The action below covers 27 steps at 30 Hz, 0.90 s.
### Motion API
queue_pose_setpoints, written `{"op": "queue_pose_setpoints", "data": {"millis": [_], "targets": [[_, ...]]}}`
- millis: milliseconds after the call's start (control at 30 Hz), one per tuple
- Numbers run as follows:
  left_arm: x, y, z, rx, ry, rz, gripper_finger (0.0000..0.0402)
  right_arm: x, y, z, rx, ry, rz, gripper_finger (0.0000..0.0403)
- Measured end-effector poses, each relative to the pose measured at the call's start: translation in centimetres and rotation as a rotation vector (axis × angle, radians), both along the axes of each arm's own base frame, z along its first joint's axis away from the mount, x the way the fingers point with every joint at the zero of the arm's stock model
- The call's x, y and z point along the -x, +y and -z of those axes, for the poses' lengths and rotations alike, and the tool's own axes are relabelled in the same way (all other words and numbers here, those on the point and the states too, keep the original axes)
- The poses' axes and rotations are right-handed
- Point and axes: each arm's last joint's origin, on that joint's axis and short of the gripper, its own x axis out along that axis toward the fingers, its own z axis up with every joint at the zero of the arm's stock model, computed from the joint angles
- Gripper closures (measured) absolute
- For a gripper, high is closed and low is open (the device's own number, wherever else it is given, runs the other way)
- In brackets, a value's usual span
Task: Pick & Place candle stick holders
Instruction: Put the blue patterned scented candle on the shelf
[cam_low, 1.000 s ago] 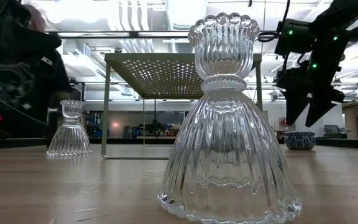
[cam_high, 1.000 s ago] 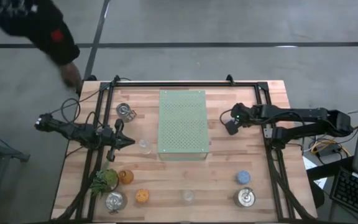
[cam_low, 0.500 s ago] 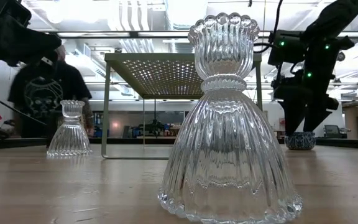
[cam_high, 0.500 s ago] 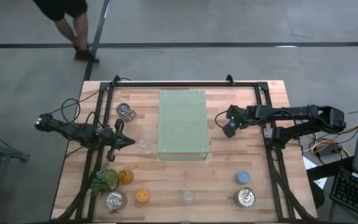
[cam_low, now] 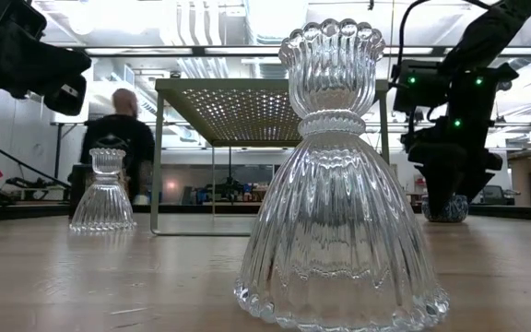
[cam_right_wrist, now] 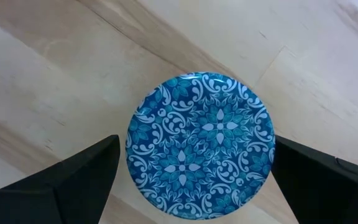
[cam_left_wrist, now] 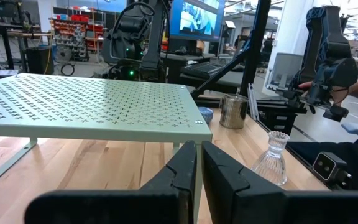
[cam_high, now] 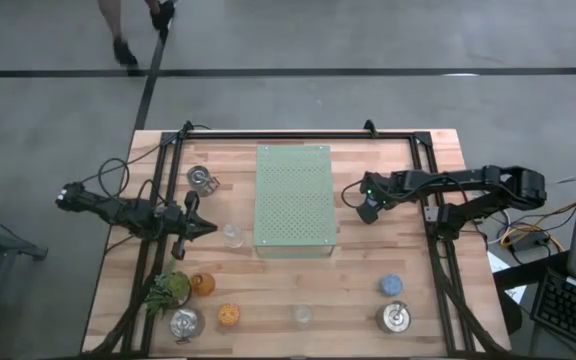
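Observation:
My right gripper is open, pointing down just right of the pale green board. Its fingers stand on either side of a blue patterned holder that sits on the table, seen from above in the right wrist view. My left gripper is shut and empty, level above the table left of the board, beside a clear glass holder. Other holders stand on the table: silver, amber, orange, silver, clear glass, blue, silver.
A leafy green sprig lies near the amber holder. The board stands on thin legs mid-table. A black frame runs round the table's sides. A person is in the room beyond the table.
My right gripper has gone down and a little toward the table's left, closing in over the blue holder by the board, its fingers staying apart. A person behind the table has walked away from it.

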Motion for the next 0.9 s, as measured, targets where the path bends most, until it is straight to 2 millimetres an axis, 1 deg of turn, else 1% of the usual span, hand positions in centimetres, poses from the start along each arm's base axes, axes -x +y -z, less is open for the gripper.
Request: {"op": "queue_pose_setpoints", "data": {"millis": [233,333,567,667,900], "targets": [[0.0,0.0,0.0,0.0,0.0,0.0,0.0374,0.0,0.04,-0.02,-0.013,-0.006,-0.003,0.002],[0.0,0.0,0.0,0.0,0.0,0.0,0.0374,0.01,0.07,-0.08,-0.02,-0.012,0.0,0.0038],[0.0,0.0,0.0,0.0,-0.001,0.0,0.0374,0.01,0.07,-0.08,-0.021,-0.013,0.002,0.0098],[0.0,0.0,0.0,0.0,0.0,0.0,0.0374,0.02,0.07,-0.08,-0.024,-0.013,0.003,0.0117],[0.0,0.0,0.0,0.0,0.0,0.0,0.0374,-0.02,0.06,0.06,-0.024,-0.005,-0.004,0.0136]]}}
